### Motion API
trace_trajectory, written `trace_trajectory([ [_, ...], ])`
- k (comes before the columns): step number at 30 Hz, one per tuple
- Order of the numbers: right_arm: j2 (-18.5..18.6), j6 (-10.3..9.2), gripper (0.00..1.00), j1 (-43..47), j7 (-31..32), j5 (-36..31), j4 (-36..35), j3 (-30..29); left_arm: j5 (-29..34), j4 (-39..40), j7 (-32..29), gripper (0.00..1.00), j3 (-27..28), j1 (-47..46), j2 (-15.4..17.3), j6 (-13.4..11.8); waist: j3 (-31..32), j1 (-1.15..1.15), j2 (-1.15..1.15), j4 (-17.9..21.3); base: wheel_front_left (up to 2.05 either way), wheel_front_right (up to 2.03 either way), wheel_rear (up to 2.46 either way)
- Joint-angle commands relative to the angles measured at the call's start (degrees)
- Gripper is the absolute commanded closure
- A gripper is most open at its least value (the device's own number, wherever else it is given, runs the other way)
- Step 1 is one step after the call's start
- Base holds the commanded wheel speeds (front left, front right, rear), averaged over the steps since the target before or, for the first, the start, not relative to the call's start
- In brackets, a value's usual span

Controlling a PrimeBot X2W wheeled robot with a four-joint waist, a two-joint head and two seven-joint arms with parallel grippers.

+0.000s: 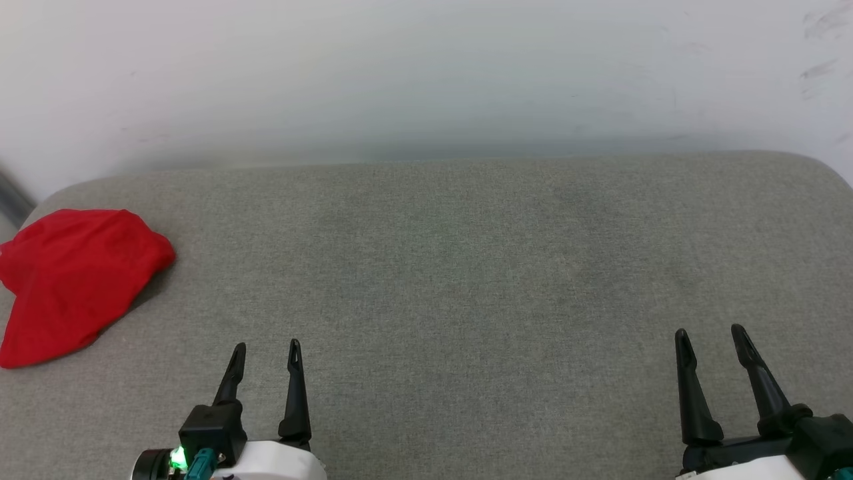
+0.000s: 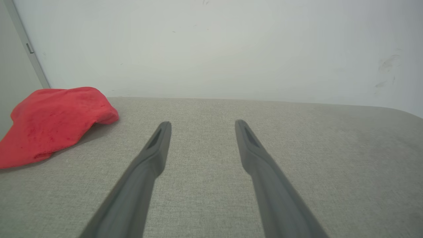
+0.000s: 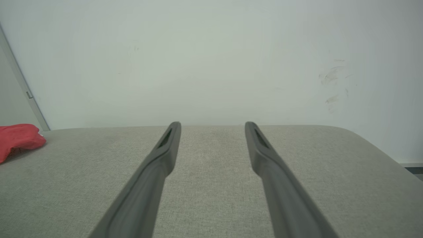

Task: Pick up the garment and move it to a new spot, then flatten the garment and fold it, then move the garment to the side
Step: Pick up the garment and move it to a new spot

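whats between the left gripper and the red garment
The stretch is bare: just the grey fabric surface lies between the left gripper and the garment, bunched at the far left. The head view shows this, the left wrist view too.

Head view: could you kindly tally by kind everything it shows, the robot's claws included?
red garment: 1
grey upholstered surface: 1
white wall: 1
open claws: 2 (left claw, right claw)
Total: 5
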State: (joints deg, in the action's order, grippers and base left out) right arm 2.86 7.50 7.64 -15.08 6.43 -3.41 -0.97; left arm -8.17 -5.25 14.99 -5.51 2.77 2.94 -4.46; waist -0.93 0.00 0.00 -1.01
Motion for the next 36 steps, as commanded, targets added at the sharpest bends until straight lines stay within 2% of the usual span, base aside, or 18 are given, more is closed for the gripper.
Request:
trace_trajectory([
  [1,0.03,-0.02,0.0,0.82,-0.14,-0.02,0.08,0.04,0.02,-0.01,0.3,0.0,-0.05,0.17,-0.09,-0.07,0.0,0.0,0.0,-0.01,0.0,0.0,0.0],
  [10,0.02,-0.02,0.0,0.7,-0.14,-0.64,-0.15,0.39,0.45,-0.22,0.3,0.0,0.25,-0.17,-0.09,-0.22,-0.06,0.0,0.0,-0.49,0.0,0.0,0.0],
  [17,0.02,-0.02,0.0,0.76,-0.14,-0.37,-0.02,0.34,0.88,0.06,0.29,0.0,0.75,-0.69,-0.08,-0.65,-0.22,0.0,0.0,-3.03,0.0,0.0,0.0],
  [26,0.02,-0.02,0.0,1.29,-0.14,-0.36,0.27,0.49,1.11,0.12,0.25,0.0,1.43,-0.77,-0.08,-1.02,-0.49,0.0,0.0,-9.28,0.0,0.0,0.0],
  [36,0.02,-0.02,0.0,1.48,-0.13,-0.69,0.38,0.67,1.34,0.08,0.24,0.0,1.84,-1.52,-0.1,-1.47,-0.94,0.0,0.0,-19.09,0.0,0.0,0.0],
])
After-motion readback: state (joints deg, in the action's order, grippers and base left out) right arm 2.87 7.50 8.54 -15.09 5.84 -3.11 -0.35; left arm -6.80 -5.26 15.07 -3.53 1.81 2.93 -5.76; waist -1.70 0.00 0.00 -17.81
